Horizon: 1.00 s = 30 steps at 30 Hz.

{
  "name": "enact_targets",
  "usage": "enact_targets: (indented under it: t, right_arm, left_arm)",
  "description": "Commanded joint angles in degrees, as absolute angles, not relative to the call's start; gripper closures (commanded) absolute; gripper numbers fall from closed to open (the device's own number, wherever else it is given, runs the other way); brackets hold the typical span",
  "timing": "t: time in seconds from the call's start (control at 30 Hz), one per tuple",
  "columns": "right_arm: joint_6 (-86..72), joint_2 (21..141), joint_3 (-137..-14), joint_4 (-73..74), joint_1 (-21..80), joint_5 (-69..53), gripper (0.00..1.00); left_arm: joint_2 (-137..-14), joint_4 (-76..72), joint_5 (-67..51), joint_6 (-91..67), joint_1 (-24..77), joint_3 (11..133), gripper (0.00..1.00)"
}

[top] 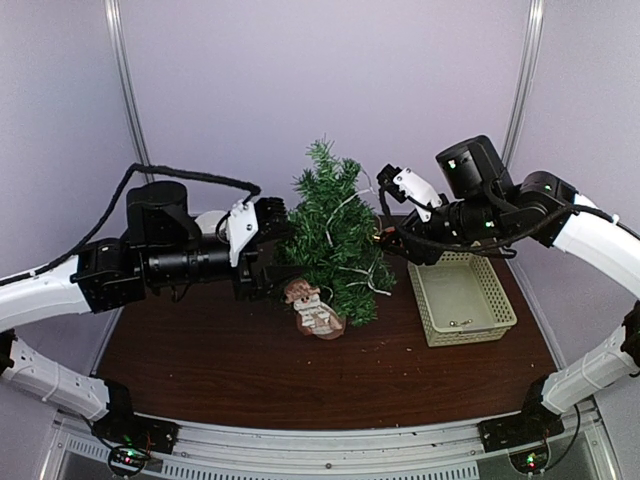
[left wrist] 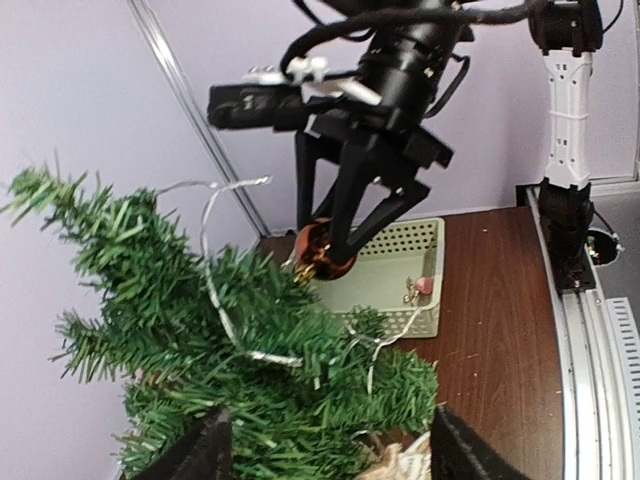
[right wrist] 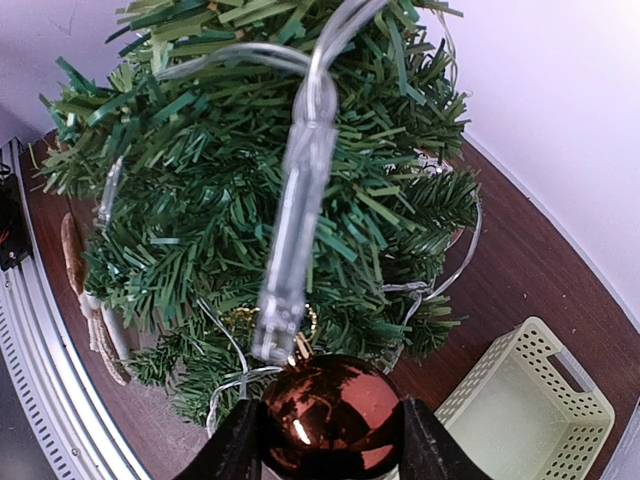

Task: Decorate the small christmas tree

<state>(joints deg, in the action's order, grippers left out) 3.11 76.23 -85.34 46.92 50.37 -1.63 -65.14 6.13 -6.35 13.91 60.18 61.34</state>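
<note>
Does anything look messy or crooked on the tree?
Yes. The light string hangs in loose loops that stick out from the tree instead of hugging the branches. A little figure also sits tilted at the tree's foot.

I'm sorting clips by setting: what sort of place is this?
Likely a robot lab cell, not a home: plain pale wall panels enclose a dark tabletop bearing the small christmas tree, with a metal rail along its near edge.

Robot lab cell, lilac backdrop panels (top: 320, 70), metal frame posts (top: 122, 70), aluminium base rail (top: 330, 458), dark tabletop (top: 250, 370)
</note>
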Motion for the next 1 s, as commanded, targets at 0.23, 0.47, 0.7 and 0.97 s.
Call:
enact_targets:
  t: [0.23, 0.47, 0.7, 0.97]
  right_arm:
    - [3.5, 76.2, -85.7, 45.8, 50.2, -1.4, 0.58]
    - [3.9, 76.4, -85.9, 45.8, 50.2, -1.2, 0.58]
    - [4.0, 76.0, -85.9, 45.5, 50.1, -1.5, 0.58]
    - [4.2, 75.8, -85.6, 45.3, 50.0, -1.6, 0.58]
  left_arm:
    - [-77.5, 8.9, 3.4, 37.5, 69.4, 74.3, 0.72]
    - [-85.9, 10.4, 8.8, 40.4, 70.1, 81.9, 0.78]
    - [-89.4, 11.5, 13.8, 40.5, 70.1, 85.0, 0.77]
    - [-93.5, 13.7, 17.7, 41.0, 69.9, 89.2, 0.78]
